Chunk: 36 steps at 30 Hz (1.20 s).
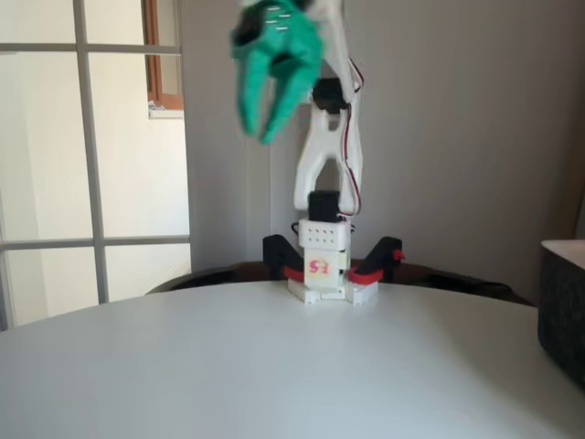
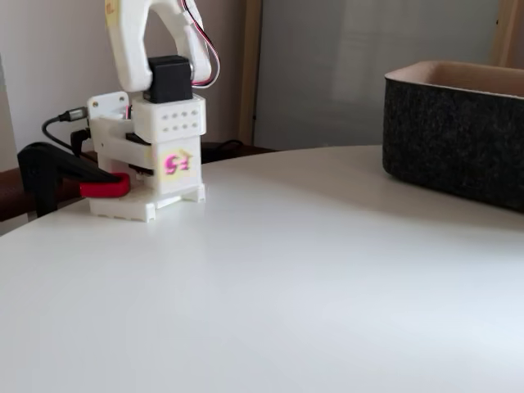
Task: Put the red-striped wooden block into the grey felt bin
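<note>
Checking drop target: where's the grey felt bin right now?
The grey felt bin sits on the white table at a fixed view's right edge, well right of the arm's base.

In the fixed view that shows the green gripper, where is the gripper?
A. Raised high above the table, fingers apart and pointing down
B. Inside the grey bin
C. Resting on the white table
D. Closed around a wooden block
A. The green gripper hangs near the top of the picture, far above the white table, with its fingers spread and nothing between them.
</note>
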### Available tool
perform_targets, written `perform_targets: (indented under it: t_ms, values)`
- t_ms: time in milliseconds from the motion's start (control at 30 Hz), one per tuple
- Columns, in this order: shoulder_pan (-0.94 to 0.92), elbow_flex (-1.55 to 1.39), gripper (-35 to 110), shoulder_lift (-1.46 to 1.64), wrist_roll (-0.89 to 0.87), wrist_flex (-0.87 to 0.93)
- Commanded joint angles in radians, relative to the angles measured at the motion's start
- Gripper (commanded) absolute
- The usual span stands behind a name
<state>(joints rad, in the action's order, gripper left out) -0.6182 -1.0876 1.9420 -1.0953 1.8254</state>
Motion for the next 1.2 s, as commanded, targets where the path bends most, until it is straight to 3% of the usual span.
perform_targets:
  t_ms: [0, 333, 700, 1000, 1167]
  values:
    - [-0.156, -0.054, 0, 0.041, -0.052, -0.018]
    - [-0.374, -0.495, 0, 0.255, -0.138, -0.328]
    - [-0.391, -1.364, 0, 0.841, -0.135, -0.696]
    - [-0.403, -1.778, 0, 1.193, -0.238, -0.877]
    - [-0.399, -1.916, 0, 1.310, -0.225, -0.885]
